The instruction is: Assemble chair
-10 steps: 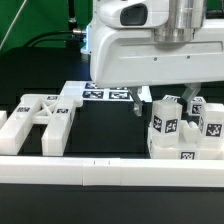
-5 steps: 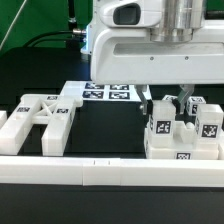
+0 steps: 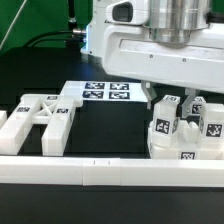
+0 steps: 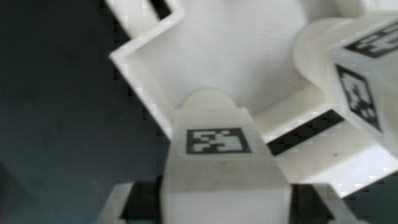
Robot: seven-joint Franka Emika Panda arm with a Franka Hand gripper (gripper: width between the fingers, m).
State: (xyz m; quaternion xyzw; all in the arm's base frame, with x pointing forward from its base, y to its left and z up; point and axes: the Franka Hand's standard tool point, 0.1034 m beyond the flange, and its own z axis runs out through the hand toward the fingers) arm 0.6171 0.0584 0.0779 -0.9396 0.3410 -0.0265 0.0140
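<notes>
My gripper (image 3: 170, 104) hangs over the cluster of chair parts at the exterior view's right and is shut on a small white tagged post (image 3: 168, 120), which stands slightly tilted. The wrist view shows that post (image 4: 217, 140) filling the gap in my gripper (image 4: 217, 208), a dark pad (image 4: 146, 200) pressed against each of its sides. Under and beside it sits the chunky seat block (image 3: 186, 150) with another tagged cube (image 3: 211, 124). An X-braced side frame (image 3: 42, 116) lies flat at the exterior view's left.
The marker board (image 3: 106, 92) lies behind the middle of the black table. A long low white border rail (image 3: 100, 172) runs along the front. In the wrist view a broad white chair part (image 4: 205, 60) and a tagged cube (image 4: 361, 55) lie beyond the post.
My gripper stayed over the parts at the right and closed on the tagged post. It also moved a little sideways, and the post now leans.
</notes>
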